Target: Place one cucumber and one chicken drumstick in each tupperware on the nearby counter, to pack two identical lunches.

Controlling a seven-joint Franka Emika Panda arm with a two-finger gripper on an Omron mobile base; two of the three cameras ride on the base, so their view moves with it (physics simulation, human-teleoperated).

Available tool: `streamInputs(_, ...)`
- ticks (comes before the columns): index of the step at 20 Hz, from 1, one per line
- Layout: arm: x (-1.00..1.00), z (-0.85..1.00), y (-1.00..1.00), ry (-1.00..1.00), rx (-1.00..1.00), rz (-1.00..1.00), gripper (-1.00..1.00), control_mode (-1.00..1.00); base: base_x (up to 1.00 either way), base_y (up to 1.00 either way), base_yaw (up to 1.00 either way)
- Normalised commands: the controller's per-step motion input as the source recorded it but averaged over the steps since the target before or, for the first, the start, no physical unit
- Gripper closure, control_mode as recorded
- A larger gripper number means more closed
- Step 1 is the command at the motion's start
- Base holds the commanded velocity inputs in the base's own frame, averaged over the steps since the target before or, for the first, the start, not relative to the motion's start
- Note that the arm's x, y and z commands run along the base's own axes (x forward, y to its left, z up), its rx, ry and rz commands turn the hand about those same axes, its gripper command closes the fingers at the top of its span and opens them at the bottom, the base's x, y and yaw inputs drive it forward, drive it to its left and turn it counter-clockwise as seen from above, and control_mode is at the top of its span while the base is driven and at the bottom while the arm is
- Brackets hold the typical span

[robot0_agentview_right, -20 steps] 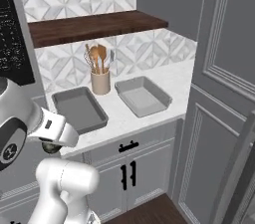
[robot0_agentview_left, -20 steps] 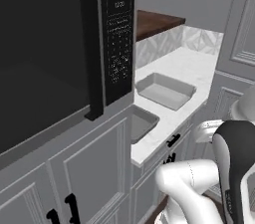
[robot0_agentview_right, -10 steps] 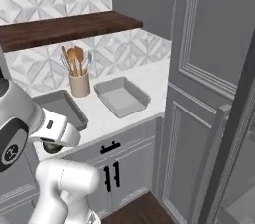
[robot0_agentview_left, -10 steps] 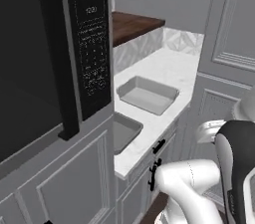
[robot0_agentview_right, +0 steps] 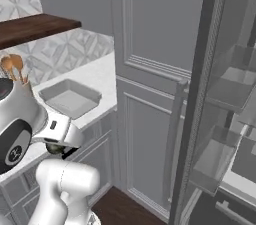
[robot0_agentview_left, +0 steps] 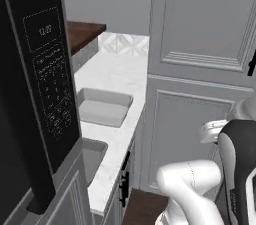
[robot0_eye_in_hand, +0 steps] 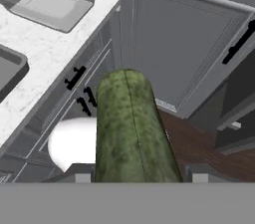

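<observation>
A: What is the pincer (robot0_eye_in_hand: 134,170) doing?

B: It is clamped on a dark green, mottled cucumber (robot0_eye_in_hand: 130,128), which sticks out lengthwise between the two finger tips (robot0_eye_in_hand: 80,172) in the hand view.

A: Where is the cucumber relative to the white marble-look tabletop (robot0_agentview_left: 117,76)?

B: Off its front edge, out over the dark brown wooden floor (robot0_eye_in_hand: 199,148) and facing the grey panelled cabinets (robot0_eye_in_hand: 74,103) beneath it.

A: And the two shallow grey rectangular tupperware containers?

B: Both sit on that tabletop. The farther tupperware (robot0_agentview_left: 103,107) lies in the middle of it, near the tall grey panelled door (robot0_agentview_left: 200,69). The nearer tupperware (robot0_agentview_left: 92,155) is just beside it, toward the black microwave with a keypad (robot0_agentview_left: 47,89), partly hidden by it.

A: Anything in them?

B: The farther one shows a bare floor; the nearer one I cannot tell.

A: Anything else on the tabletop?

B: A holder of wooden utensils (robot0_agentview_right: 14,69) to the left of the farther container.
</observation>
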Motion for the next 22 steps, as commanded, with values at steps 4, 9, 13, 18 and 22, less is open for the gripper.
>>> streamInputs(4, 0.00, 0.00, 0.00, 0.00, 0.00, 0.00, 1.00, 1.00, 0.37, 0.40, -0.41)
streamInputs(9, 0.00, 0.00, 0.00, 0.00, 0.00, 0.00, 1.00, 1.00, 0.60, 0.10, -0.36)
streamInputs(13, 0.00, 0.00, 0.00, 0.00, 0.00, 0.00, 1.00, 1.00, 0.59, -0.01, -0.26)
streamInputs(18, 0.00, 0.00, 0.00, 0.00, 0.00, 0.00, 1.00, 1.00, 0.73, 0.03, -0.19)
streamInputs(22, 0.00, 0.00, 0.00, 0.00, 0.00, 0.00, 1.00, 1.00, 0.53, 0.17, 0.03)
